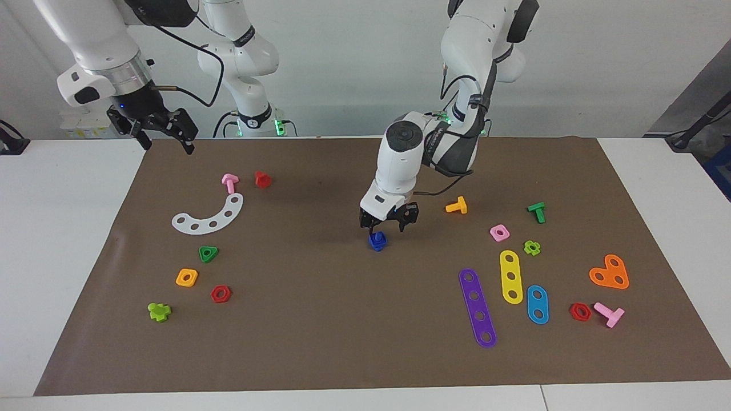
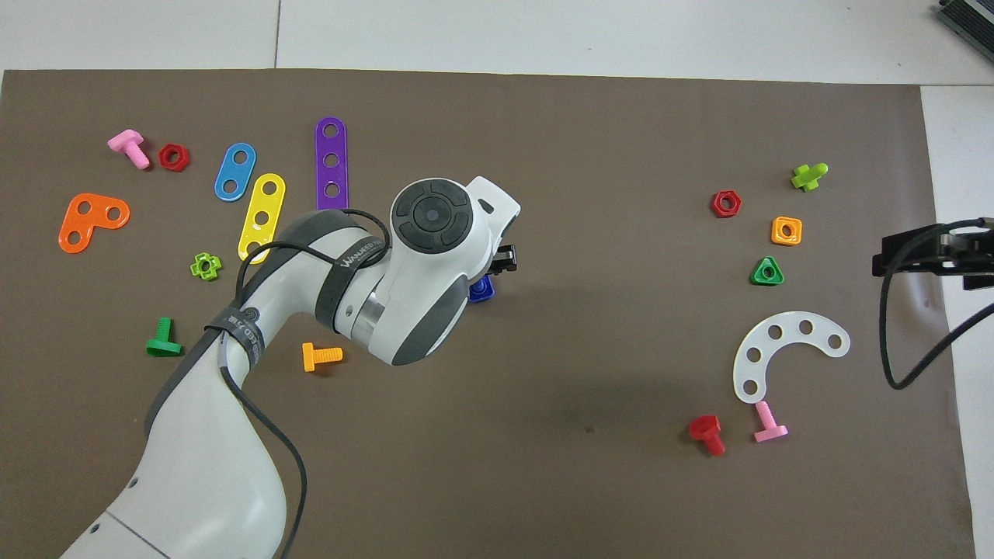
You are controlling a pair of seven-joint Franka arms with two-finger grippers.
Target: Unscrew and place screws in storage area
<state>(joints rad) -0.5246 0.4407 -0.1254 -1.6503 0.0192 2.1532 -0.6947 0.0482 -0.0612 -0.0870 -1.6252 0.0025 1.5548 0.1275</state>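
In the facing view the left jaws [image 1: 389, 224] stand part open directly over the dark-blue screw [image 1: 377, 241], which stands on the brown mat [image 1: 320, 319] with its stem up (touching or not, I cannot tell). The right jaws [image 1: 167, 134] wait spread and empty over the mat's edge. In the overhead view the screw [image 2: 481, 290] peeks from under the left wrist, its axis unclear.

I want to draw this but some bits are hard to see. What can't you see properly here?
- Blue screw: in the overhead view the left arm covers most of it.
- Left gripper: in the facing view it hangs right over the blue screw; touching or not is too small to tell.
- Purple strip: in the overhead view the left arm hides its nearer end.
- Right gripper: the overhead picture's edge cuts it off.
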